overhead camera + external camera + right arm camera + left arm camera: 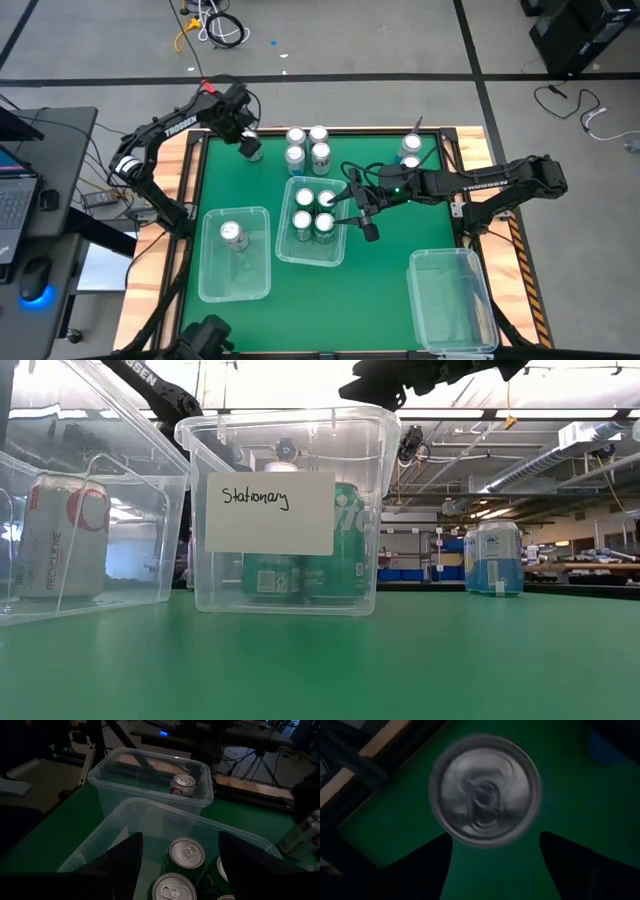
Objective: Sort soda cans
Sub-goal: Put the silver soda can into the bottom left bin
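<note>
A silver-topped soda can (485, 790) stands on the green mat at the far left. My left gripper (495, 840) hangs open above it and points down, touching nothing; in the high view this gripper (247, 147) covers most of the can. My right gripper (182, 855) is open above the near right part of the middle clear bin (288, 250), over several green cans (186, 852) standing in it. The left bin (205, 285) holds one white can (233, 233). Several more cans (307, 145) stand in a cluster at the far middle, and two blue cans (411, 152) at the far right.
An empty clear bin (452, 300) stands at the near right corner. The middle bin carries a paper label (270, 512) on its near wall. The mat has a black frame around it. Open green mat (380, 290) lies between the middle and right bins.
</note>
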Robot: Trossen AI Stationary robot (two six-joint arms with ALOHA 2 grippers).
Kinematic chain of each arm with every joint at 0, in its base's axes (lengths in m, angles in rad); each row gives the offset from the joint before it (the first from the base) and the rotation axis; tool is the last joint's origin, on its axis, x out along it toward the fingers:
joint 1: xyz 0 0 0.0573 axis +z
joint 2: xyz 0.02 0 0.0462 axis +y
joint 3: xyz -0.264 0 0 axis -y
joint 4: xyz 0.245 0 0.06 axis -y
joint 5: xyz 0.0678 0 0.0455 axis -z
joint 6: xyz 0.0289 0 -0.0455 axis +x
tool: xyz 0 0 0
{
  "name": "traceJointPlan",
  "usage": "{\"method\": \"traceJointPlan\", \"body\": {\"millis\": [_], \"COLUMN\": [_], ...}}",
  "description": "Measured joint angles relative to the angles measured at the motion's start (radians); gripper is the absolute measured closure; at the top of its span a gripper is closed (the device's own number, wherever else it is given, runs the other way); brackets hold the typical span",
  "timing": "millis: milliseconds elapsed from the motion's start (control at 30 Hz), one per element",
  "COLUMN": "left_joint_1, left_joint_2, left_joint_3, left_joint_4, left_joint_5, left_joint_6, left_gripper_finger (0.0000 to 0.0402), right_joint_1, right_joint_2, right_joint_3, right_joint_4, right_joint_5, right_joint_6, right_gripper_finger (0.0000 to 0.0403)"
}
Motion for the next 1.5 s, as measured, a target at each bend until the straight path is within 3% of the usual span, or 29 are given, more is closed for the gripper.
{"method": "traceJointPlan", "body": {"millis": [400, 1500], "left_joint_1": [-0.01, -0.016], "left_joint_2": [0.0, 0.071], "left_joint_3": [0.13, 0.091], "left_joint_4": [0.005, 0.079], "left_joint_5": [-0.073, -0.052], "left_joint_6": [-0.089, -0.08], "left_gripper_finger": [0.0107, 0.0107], "right_joint_1": [0.0, 0.002], "right_joint_2": [0.0, 0.0], "right_joint_3": [0.0, 0.0], "right_joint_4": [0.0, 0.002], "right_joint_5": [0.0, 0.0], "right_joint_6": [0.003, 0.003], "right_gripper_finger": [0.0147, 0.0131]}}
